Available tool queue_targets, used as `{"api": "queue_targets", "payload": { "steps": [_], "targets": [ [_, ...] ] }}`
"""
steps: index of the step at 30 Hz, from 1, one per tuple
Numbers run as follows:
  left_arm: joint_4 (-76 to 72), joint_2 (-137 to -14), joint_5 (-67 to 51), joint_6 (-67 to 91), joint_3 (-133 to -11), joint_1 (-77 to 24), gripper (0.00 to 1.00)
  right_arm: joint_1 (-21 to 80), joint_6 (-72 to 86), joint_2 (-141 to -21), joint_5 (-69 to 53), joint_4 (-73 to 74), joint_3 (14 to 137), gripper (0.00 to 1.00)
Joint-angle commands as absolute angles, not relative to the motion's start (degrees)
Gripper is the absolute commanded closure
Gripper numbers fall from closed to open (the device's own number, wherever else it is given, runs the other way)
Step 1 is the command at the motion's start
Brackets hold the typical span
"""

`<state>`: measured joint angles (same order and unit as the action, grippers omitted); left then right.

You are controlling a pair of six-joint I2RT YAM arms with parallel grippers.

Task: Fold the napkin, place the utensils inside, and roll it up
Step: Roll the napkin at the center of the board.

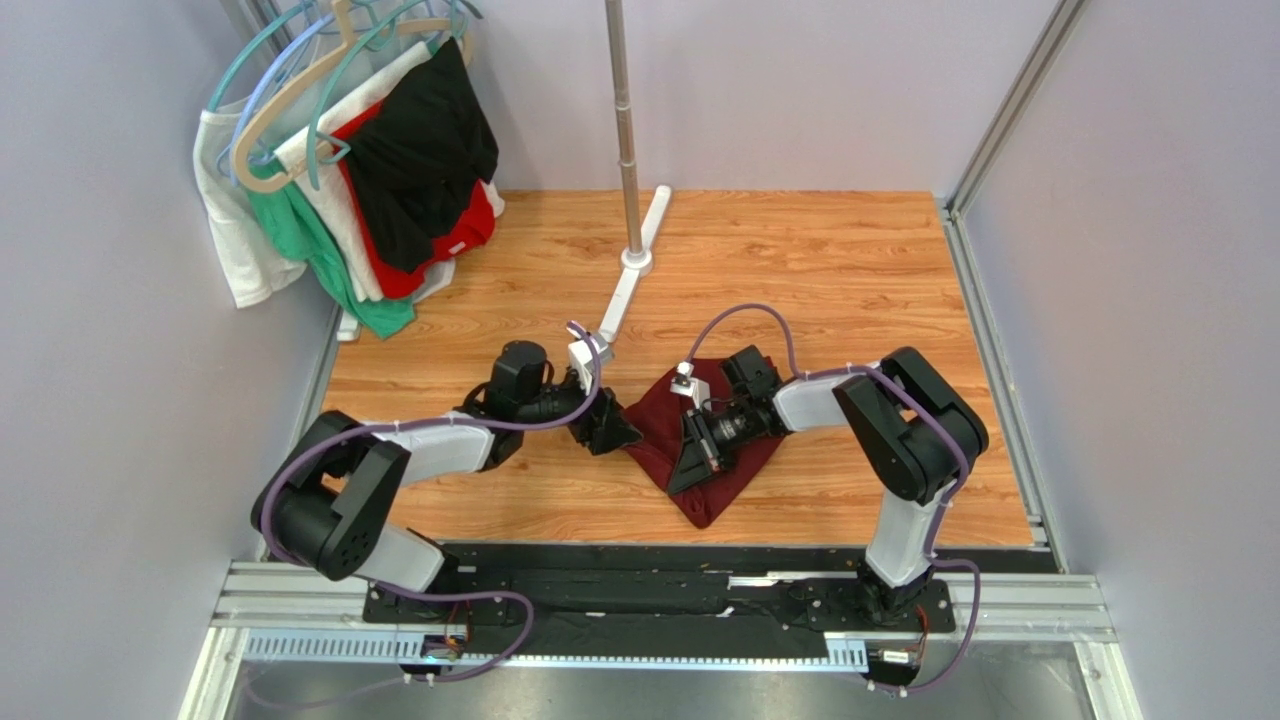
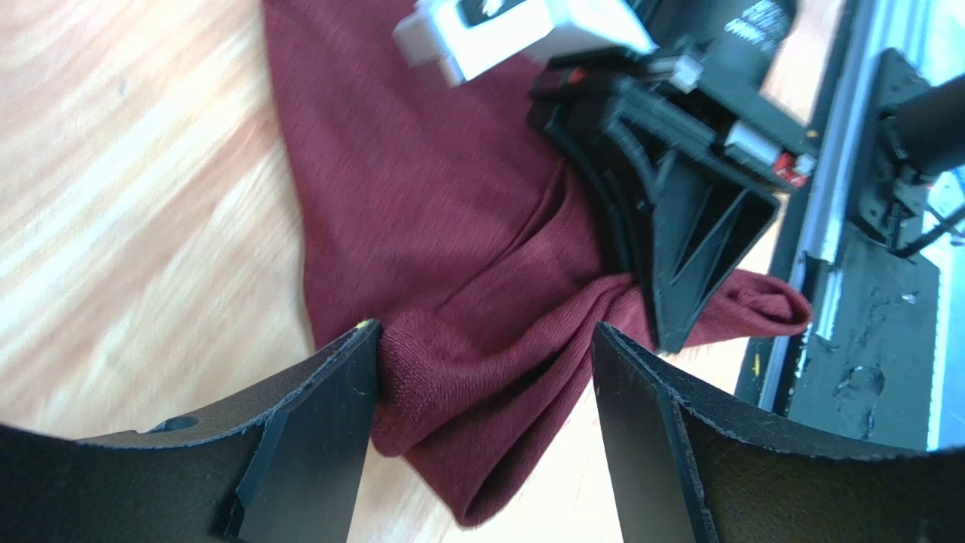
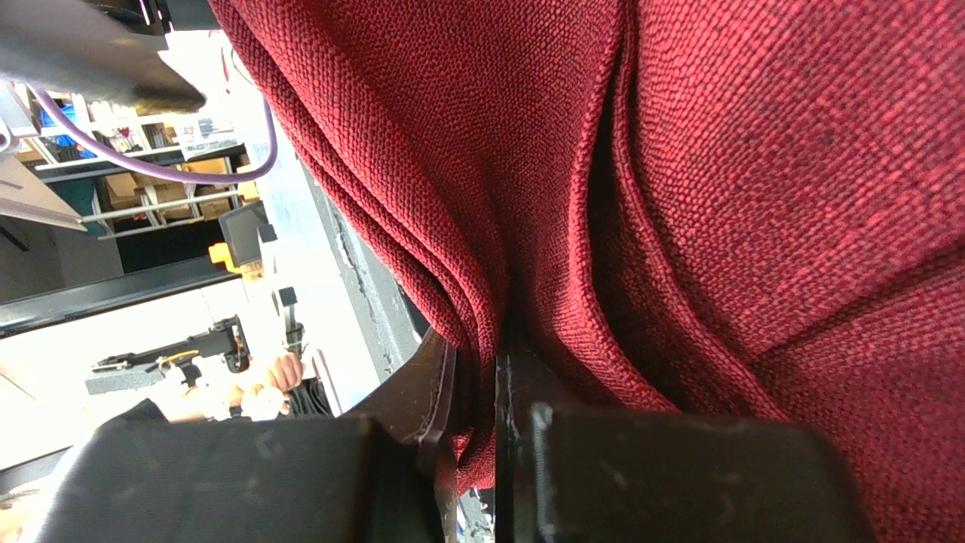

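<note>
- Left gripper (image 2: 481, 334) has its two black jaws spread apart, clamping nothing. A bunched corner of the napkin lies in the gap between them, and the cloth seems to brush the inner face of the left-hand jaw.
- Right gripper (image 3: 476, 339) is pinched tight on the napkin. Several layers of cloth are drawn into the narrow slit between its jaws, and the weave fans out from that point in deep creases.
- Large dark maroon cloth napkin (image 1: 718, 483) sits on the light wooden table top (image 1: 842, 270), near the middle and towards the near edge, between the two arms. It is spread mostly flat with one pointed corner reaching towards the bases.
- From the left wrist, the right gripper's black fingers (image 2: 680, 238) come down into the cloth from above. A fold is pulled up around them, and a small rounded end of fabric sticks out beyond their tip.
- Both grippers meet at the napkin, the left at its left edge and the right over its middle.
- At the far left corner hang red, black, white and green garments on pale hangers (image 1: 406, 150).
- A grey metal pole (image 1: 621, 90) stands at the far side on a white base bar (image 1: 639, 248).
</note>
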<state>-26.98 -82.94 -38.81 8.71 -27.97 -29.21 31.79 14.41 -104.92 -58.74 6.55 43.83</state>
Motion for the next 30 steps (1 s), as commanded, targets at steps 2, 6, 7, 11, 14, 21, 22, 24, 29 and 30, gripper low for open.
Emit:
{"api": "queue_targets", "payload": {
  "steps": [2,6,7,11,14,21,22,24,29,30],
  "targets": [
    [-34.3,-82.8,-45.8,7.1,-30.3,-29.1,0.24,31.8,13.1,-105.9,-58.3,9.1,44.0,1.00],
    [-33.3,-82.1,-46.6,5.5,-30.7,-29.2,0.24,31.8,12.5,-106.6,-58.6,9.7,44.2,1.00],
    [-32.6,-82.2,-46.9,5.0,-31.4,-29.2,0.24,31.8,12.2,-106.7,-58.6,9.8,44.4,1.00],
    [-32.2,-83.0,-48.7,4.5,-33.5,-30.3,0.24,31.8,12.0,-107.0,-58.9,10.5,44.6,1.00],
    [-28.1,-83.0,-45.5,1.5,-34.1,-33.0,0.26,31.8,11.7,-107.1,-59.1,11.1,45.0,1.00],
    [-12.9,-83.8,-43.2,-4.6,-37.1,-38.6,0.27,31.1,11.5,-106.7,-59.6,11.3,44.9,1.00],
    [-12.6,-83.8,-43.4,-4.6,-37.0,-38.9,0.28,30.9,11.6,-106.7,-59.7,11.4,45.0,1.00],
    [-12.7,-83.7,-43.5,-4.5,-36.6,-39.7,0.28,30.9,11.3,-106.7,-60.2,11.5,45.1,1.00],
    [-11.0,-86.0,-39.5,-6.9,-38.4,-40.4,0.27,30.9,10.9,-107.2,-60.7,11.8,45.4,1.00],
    [-10.9,-86.7,-39.5,-7.0,-38.8,-40.5,0.27,30.9,10.9,-107.2,-60.7,11.8,45.4,1.00]
  ]
}}
